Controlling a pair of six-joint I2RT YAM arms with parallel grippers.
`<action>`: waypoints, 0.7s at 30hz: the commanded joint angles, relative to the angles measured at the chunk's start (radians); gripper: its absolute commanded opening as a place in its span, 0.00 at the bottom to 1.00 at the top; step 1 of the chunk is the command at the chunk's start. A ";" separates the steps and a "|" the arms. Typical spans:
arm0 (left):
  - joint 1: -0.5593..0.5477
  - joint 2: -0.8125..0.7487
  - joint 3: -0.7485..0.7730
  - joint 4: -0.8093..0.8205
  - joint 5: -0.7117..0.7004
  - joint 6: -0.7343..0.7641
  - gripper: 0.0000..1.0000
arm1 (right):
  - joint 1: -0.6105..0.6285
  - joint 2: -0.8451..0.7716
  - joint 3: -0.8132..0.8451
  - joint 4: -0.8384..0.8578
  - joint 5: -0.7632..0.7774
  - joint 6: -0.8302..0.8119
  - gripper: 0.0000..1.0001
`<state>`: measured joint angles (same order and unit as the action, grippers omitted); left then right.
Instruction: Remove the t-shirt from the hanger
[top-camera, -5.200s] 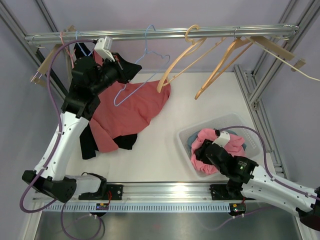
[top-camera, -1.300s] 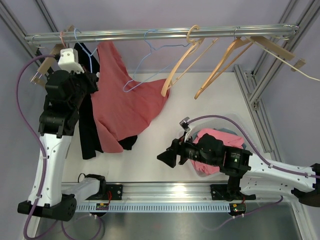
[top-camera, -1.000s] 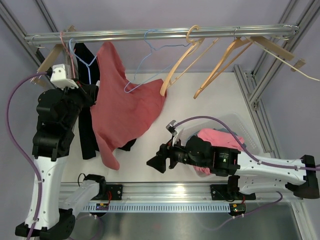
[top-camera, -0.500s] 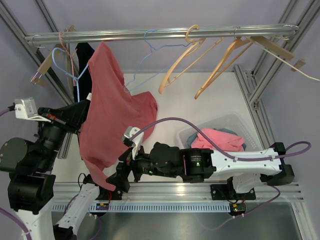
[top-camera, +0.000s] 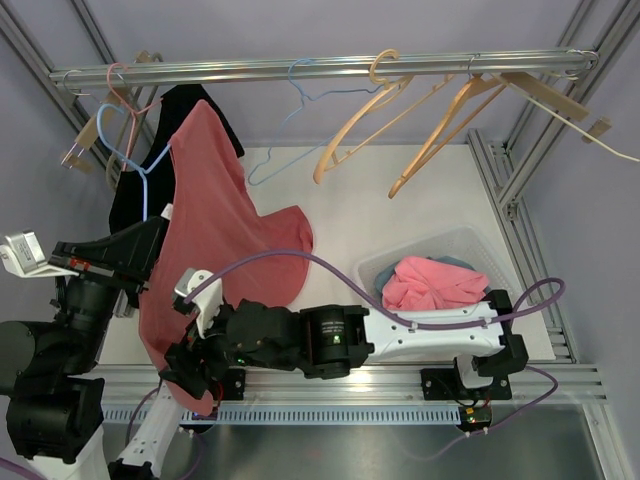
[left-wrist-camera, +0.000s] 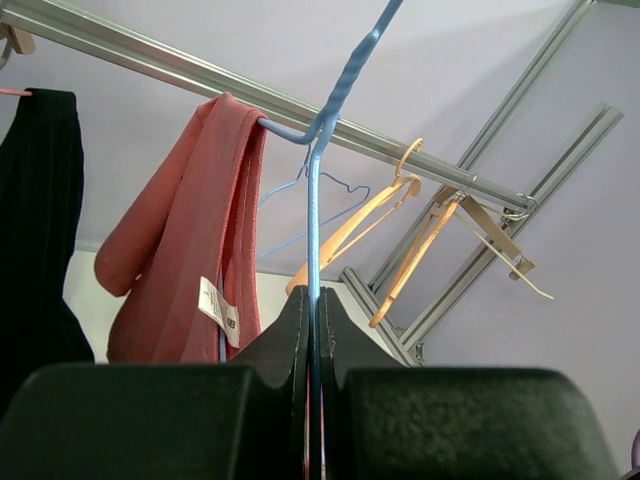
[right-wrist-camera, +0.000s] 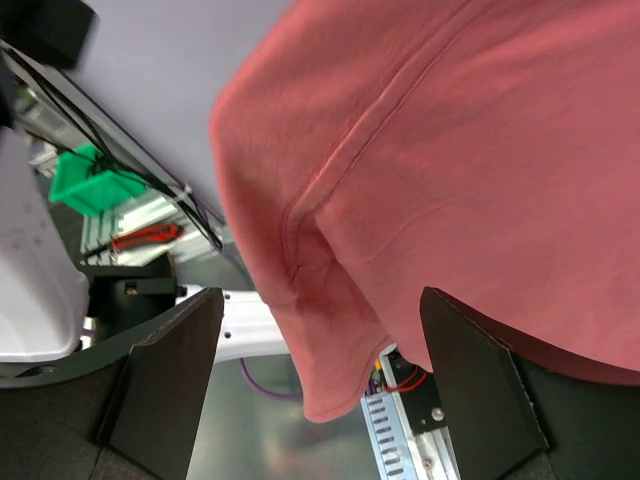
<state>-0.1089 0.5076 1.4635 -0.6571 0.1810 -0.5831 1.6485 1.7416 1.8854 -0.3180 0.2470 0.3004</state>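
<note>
Your left pincer is clamped together on the thin wire of the blue hanger, gripping it below the twisted neck. The pink t-shirt is on that hanger, bunched at one shoulder near the neck. Its white tag shows in the left wrist view. From the top view the shirt hangs in a long drape from near the rail down toward the near edge of the desk, and one flap spreads out to the right. You can't tell whether the hanger's hook sits on the rail. Your right pincer is low at the near left, fingers wide apart. The shirt's lower hem hangs between them, and neither finger is pressing the cloth. A black garment hangs just left of the shirt, partly behind it. Another blue wire hanger and two wooden hangers hang on the rail further right. The clear bin on the right of the desk holds a pile of pink cloth, well apart from both pincers.
</note>
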 joint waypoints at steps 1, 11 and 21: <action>0.006 -0.018 -0.005 0.099 0.049 -0.030 0.00 | 0.011 0.038 0.061 -0.038 0.049 -0.027 0.87; 0.006 -0.055 -0.088 0.123 0.044 -0.029 0.00 | 0.016 0.108 0.121 0.020 0.153 -0.044 0.63; 0.006 -0.046 -0.183 0.217 0.032 -0.030 0.00 | 0.170 -0.051 -0.095 0.085 0.034 -0.126 0.00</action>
<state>-0.1085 0.4541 1.2995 -0.5972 0.2066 -0.6109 1.7500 1.7660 1.8011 -0.2398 0.3851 0.2039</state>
